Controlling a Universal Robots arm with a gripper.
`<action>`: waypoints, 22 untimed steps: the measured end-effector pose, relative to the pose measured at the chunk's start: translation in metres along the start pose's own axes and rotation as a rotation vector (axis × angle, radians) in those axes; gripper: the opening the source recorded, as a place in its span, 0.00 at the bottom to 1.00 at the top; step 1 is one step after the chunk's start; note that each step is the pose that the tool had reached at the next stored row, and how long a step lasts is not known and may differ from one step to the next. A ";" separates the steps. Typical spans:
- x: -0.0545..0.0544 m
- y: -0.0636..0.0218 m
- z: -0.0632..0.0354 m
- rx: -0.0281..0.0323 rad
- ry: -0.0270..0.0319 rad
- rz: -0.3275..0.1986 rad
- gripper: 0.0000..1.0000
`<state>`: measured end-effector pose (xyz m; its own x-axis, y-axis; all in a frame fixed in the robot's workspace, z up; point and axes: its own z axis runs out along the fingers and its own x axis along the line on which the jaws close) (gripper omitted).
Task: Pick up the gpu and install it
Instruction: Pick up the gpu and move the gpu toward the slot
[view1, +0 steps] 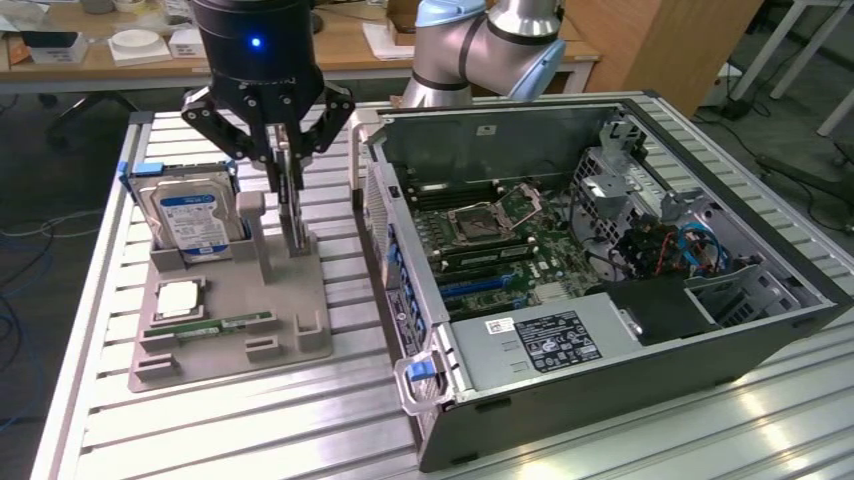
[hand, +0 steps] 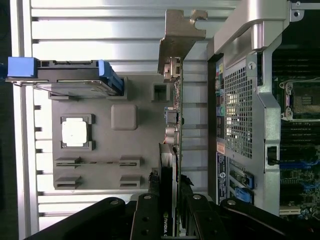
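Note:
The gpu (view1: 292, 215) is a thin dark card standing on edge in the grey holder tray (view1: 287, 310), at the tray's side nearest the computer case. My gripper (view1: 286, 172) comes down from above and is shut on the card's top edge, one finger on each face. The card's lower edge is still at the holder's slot. In the wrist view the gpu (hand: 172, 120) appears edge-on, with its silver bracket (hand: 180, 30) at the far end. The black fingers (hand: 153, 200) of my gripper (hand: 169, 189) press on both sides of it.
The open computer case (view1: 747, 330) lies close by on the exterior view's right, showing its motherboard (view1: 507, 230); its perforated wall (hand: 240, 115) runs along the card. The tray also holds a hard drive (view1: 194, 215), a cpu (view1: 180, 298) and a memory stick (view1: 227, 325).

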<state>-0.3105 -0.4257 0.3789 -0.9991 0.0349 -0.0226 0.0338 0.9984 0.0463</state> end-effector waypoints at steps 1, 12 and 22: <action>0.000 0.0000 -0.0005 0.0000 0.0000 0.000 0.26; 0.000 0.0002 -0.0047 0.0000 0.0000 0.000 0.26; 0.000 0.0004 -0.0079 -0.0001 -0.0001 0.000 0.26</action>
<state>-0.3105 -0.4257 0.3868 -0.9991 0.0349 -0.0227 0.0338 0.9984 0.0464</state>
